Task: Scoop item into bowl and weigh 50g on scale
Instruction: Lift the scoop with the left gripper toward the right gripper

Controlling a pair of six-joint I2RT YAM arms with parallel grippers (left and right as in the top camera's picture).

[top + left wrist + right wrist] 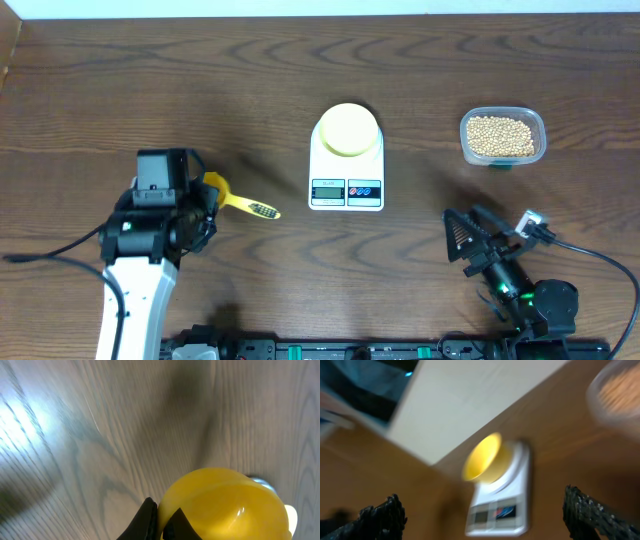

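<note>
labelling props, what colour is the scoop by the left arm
Bright yellow scoop, clearest in the overhead view.

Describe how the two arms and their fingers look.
The left arm has a white lower link and black boxy wrist housing, with a black cable trailing off. Its fingers are smooth black. The right arm is all black with a small green light, a thin black lead and ribbed black fingers.
</note>
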